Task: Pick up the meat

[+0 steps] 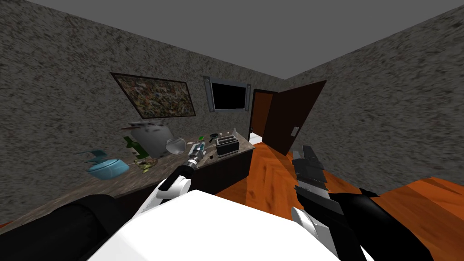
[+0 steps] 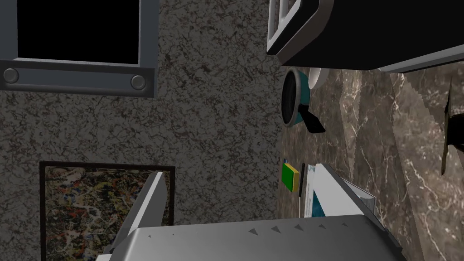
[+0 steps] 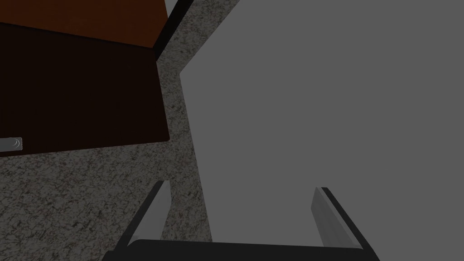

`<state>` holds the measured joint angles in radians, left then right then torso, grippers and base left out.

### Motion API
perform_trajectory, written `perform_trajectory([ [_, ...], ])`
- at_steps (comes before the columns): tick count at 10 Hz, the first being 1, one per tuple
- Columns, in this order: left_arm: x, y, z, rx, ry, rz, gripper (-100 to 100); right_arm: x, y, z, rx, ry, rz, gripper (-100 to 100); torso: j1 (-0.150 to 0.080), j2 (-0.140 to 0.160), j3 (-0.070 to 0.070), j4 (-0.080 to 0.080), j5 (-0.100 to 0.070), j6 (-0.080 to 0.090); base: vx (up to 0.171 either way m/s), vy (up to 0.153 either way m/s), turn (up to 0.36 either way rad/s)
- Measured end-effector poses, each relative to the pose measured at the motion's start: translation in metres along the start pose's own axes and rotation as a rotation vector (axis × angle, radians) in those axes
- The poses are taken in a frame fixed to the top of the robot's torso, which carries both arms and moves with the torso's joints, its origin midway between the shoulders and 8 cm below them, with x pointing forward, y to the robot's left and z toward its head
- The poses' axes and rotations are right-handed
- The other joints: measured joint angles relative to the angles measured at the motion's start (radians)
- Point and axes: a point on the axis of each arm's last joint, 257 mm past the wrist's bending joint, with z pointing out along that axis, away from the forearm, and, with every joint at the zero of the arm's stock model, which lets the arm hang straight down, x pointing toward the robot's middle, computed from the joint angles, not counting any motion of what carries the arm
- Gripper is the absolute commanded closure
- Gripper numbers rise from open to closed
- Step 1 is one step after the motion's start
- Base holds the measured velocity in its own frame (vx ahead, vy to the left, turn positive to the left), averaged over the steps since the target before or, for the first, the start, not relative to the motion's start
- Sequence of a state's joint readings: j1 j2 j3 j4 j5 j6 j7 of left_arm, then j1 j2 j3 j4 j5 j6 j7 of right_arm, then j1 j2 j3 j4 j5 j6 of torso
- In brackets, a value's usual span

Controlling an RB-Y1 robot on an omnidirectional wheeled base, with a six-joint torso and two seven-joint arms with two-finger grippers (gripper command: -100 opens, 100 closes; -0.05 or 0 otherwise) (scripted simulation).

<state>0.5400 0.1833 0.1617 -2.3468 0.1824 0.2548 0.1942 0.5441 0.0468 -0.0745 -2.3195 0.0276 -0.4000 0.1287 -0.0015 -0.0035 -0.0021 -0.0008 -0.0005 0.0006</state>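
Note:
My left gripper (image 1: 198,153) reaches over the dark marble counter (image 1: 113,183), fingers open with nothing between them (image 2: 240,170). A flat white and teal pack (image 2: 313,205) lies on the counter (image 2: 398,136) just behind one finger (image 2: 337,190). I cannot tell whether it is the meat. A green and yellow sponge (image 2: 290,176) lies beyond it. A small olive and brown lump (image 1: 145,165) sits further left on the counter. My right gripper (image 3: 242,186) is raised at my right side, open and empty.
On the counter stand a toaster (image 1: 226,146), a glass bowl (image 1: 175,145), a big grey vessel (image 1: 153,136), a green bottle (image 1: 135,146) and a teal pot (image 1: 107,168). A teal pan (image 2: 294,97) lies near the wall. A dark door (image 1: 292,118) stands open over the wood floor (image 1: 272,172).

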Motion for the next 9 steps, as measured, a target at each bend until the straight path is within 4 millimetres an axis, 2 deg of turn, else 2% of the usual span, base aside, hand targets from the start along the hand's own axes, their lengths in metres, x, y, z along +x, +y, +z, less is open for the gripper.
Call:
perform_trajectory([
  [9,-0.023,0.050,-0.002,-0.205,-0.051,-0.057,-100,0.000,0.000,0.000,0.000,0.000,0.000,0,0.001,-0.001,-0.001,0.000,0.000,0.000,0.038,-0.026,0.048],
])
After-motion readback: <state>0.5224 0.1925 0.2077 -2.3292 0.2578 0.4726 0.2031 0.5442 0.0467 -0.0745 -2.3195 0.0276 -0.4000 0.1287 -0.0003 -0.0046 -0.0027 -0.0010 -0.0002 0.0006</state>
